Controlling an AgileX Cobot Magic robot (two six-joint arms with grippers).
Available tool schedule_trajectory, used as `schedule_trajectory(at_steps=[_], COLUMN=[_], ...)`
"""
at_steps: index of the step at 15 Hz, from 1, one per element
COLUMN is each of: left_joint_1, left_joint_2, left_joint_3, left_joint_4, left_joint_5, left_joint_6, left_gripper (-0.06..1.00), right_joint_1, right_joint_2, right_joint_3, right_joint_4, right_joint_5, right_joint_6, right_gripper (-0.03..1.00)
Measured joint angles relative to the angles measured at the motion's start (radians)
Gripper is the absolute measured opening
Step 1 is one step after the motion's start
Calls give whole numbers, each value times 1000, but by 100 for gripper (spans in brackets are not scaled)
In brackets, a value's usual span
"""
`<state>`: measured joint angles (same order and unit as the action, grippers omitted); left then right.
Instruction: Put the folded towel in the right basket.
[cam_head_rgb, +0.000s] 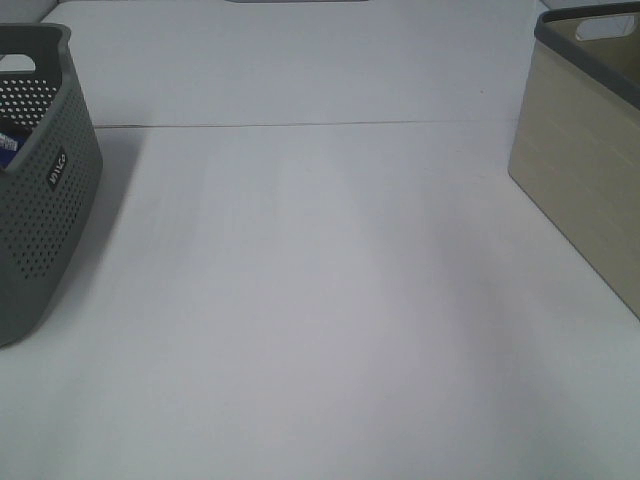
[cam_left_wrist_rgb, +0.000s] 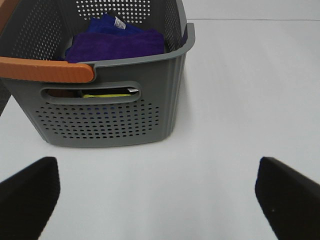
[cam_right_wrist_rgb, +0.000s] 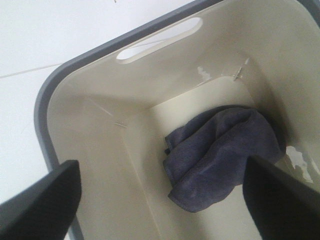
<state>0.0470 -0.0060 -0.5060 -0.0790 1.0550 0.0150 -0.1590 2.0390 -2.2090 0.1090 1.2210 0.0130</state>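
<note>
The right basket (cam_head_rgb: 585, 130) is beige with a dark grey rim and stands at the right edge of the table. In the right wrist view a dark blue-grey towel (cam_right_wrist_rgb: 220, 155) lies crumpled on the floor of the right basket (cam_right_wrist_rgb: 90, 125). My right gripper (cam_right_wrist_rgb: 160, 200) hangs open above the basket, empty. My left gripper (cam_left_wrist_rgb: 155, 195) is open and empty over the table, in front of the grey perforated left basket (cam_left_wrist_rgb: 110, 120), which holds purple and blue folded towels (cam_left_wrist_rgb: 117, 42). Neither gripper shows in the exterior view.
The grey left basket (cam_head_rgb: 40, 200) stands at the table's left edge. An orange handle (cam_left_wrist_rgb: 47, 70) lies across its rim, and something yellow (cam_left_wrist_rgb: 107, 95) shows through its grip slot. A seam runs across the white table (cam_head_rgb: 320, 300).
</note>
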Motion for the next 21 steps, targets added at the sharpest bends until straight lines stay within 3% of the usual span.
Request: schedule_trajectory(at_steps=[4, 6, 8, 10, 13, 14, 18, 21], left_joint_1=[0, 0, 0, 0, 0, 0, 0, 0], left_joint_2=[0, 0, 0, 0, 0, 0, 0, 0], left_joint_3=[0, 0, 0, 0, 0, 0, 0, 0], left_joint_4=[0, 0, 0, 0, 0, 0, 0, 0], left_joint_5=[0, 0, 0, 0, 0, 0, 0, 0], left_joint_6=[0, 0, 0, 0, 0, 0, 0, 0], left_gripper=[99, 99, 99, 99, 99, 99, 99, 99], right_joint_1=[67, 64, 64, 64, 64, 64, 64, 64], right_joint_2=[-28, -124, -276, -460, -911, -1028, -1440, -1660], right_joint_3=[4, 94, 264, 528, 1035, 1142, 1448, 1555], right_joint_4=[-10, 3, 3, 3, 2, 2, -13, -20], right_joint_5=[-2, -3, -4, -8, -147, -155, -158, -141], right_joint_6=[-24, -43, -68, -100, -103, -103, -101, -92], right_gripper=[85, 85, 85, 85, 85, 85, 85, 85])
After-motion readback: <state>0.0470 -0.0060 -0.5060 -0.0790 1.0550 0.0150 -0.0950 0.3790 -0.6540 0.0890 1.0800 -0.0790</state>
